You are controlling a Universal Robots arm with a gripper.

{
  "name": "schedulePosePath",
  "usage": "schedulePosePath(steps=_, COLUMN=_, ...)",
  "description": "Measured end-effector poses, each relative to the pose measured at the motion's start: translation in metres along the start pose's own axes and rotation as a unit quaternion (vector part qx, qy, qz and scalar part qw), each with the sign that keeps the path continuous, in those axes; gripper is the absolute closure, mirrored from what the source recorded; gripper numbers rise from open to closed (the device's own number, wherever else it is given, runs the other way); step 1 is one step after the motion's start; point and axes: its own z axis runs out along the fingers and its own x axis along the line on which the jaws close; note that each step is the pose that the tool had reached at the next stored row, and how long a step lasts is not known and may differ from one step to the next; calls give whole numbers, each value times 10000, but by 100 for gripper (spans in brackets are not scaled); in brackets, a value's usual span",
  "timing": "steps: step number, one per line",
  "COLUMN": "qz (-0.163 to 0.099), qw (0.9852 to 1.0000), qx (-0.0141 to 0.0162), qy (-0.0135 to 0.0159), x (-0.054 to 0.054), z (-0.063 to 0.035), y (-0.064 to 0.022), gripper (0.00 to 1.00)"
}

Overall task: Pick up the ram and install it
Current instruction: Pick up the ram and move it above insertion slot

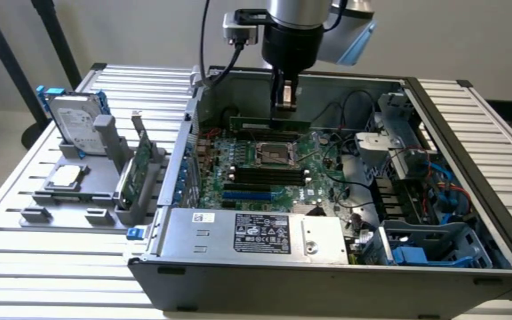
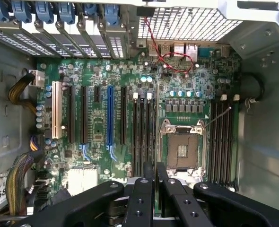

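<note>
The ram [image 1: 258, 124], a long thin green stick, hangs level inside the open computer case, above the far edge of the motherboard [image 1: 238, 190]. My gripper [image 1: 284, 112] points straight down and is shut on the stick near its middle. In the wrist view the black fingers [image 2: 142, 198] press together on the ram's thin green edge [image 2: 156, 172]. Below it lie the black memory slots [image 2: 142, 137], the open processor socket [image 2: 183, 147] and more slots [image 2: 222, 142]. The ram sits above the board and touches no slot.
A grey fixture tray [image 1: 38, 215] on the exterior view's left holds a hard drive [image 1: 77, 120], a green expansion card [image 1: 134, 175] and a silver processor chip [image 1: 65, 177]. The power supply [image 1: 256, 233] fills the case front; a drive cage and cables [image 1: 407, 153] crowd the right.
</note>
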Motion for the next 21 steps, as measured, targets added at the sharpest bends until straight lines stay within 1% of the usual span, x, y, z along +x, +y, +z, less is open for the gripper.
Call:
schedulePosePath(steps=4, qz=1, qw=10000, qx=4, qy=26, x=3, z=71, y=-9, gripper=86)
schedulePosePath(steps=8, qz=2, qw=10000, qx=4, qy=42, x=5, z=143, y=-23, gripper=86)
schedulePosePath(steps=18, qz=2, qw=10000, qx=5, qy=67, x=16, z=322, y=-52, gripper=86)
schedulePosePath(steps=21, qz=3, qw=10000, qx=6, qy=66, x=38, z=377, y=-62, gripper=86)
